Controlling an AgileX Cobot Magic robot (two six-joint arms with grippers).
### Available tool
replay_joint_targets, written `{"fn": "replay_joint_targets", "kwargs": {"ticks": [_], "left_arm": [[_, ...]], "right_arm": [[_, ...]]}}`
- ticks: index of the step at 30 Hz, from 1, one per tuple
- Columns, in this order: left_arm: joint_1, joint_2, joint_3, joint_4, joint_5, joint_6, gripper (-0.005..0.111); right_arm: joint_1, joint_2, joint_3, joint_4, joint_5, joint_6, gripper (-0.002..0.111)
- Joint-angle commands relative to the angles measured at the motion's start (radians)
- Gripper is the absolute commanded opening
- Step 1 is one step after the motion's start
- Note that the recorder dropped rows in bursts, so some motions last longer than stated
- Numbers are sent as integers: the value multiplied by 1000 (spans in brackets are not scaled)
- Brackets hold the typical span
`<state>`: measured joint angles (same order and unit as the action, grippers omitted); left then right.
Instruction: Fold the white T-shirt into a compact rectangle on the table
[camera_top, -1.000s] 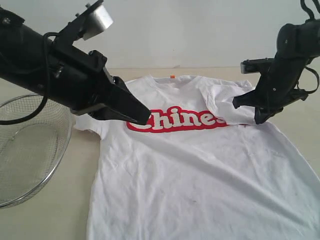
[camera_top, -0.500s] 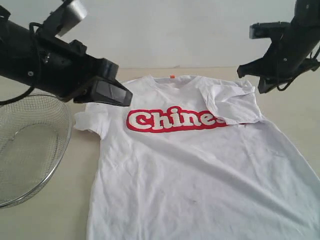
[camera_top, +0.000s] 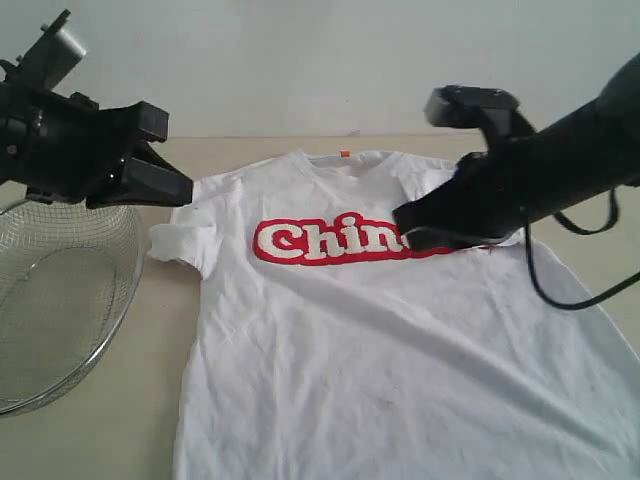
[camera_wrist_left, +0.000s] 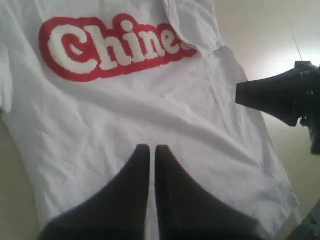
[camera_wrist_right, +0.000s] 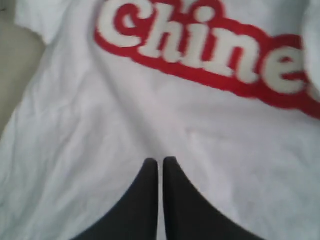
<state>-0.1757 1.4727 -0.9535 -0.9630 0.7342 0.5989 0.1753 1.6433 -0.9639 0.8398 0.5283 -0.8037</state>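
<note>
Your left claw (camera_top: 184, 189), shut and empty, hangs nearest the bunched sleeve of the white, red-banded cotton T-shirt (camera_top: 380, 340), while your right claw (camera_top: 405, 228), also shut, hovers over its chest lettering.

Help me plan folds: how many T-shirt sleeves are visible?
2. One sleeve lies bunched near the wire basket; the other sleeve is folded onto the chest lettering, partly behind the right gripper in the exterior view.
</note>
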Motion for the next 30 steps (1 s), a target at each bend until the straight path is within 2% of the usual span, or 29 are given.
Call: {"fn": "replay_joint_targets", "kwargs": {"ticks": [1,4,8,11,14,15,20,25,30], "left_arm": [[5,-63,32,41,0,-30,5],[36,-128,69,44,-47,-51,5],[107,-205,119,42,-35,-63,5],[152,-266,160,65,-35,-50,5],[199,-330,213,74,-85,-50,5],[211,-346,226,74,-93,-50,5],[236,-404,270,77,-69,-24,5],[236,-438,273,77,-82,-24,5],[236,-442,273,77,-88,-24,5]], "right_arm": [[159,5,-34,40,-73,-180,0],[237,33,-101,40,-115,-197,0],[304,102,-199,38,-200,-247,2],[345,168,-263,38,-225,-251,17],[390,251,-320,38,-272,-251,39],[404,276,-337,38,-297,-251,41],[471,414,-435,24,-422,-273,40],[509,518,-535,-2,-444,-315,40],[527,565,-554,-58,-486,-392,41]]}}
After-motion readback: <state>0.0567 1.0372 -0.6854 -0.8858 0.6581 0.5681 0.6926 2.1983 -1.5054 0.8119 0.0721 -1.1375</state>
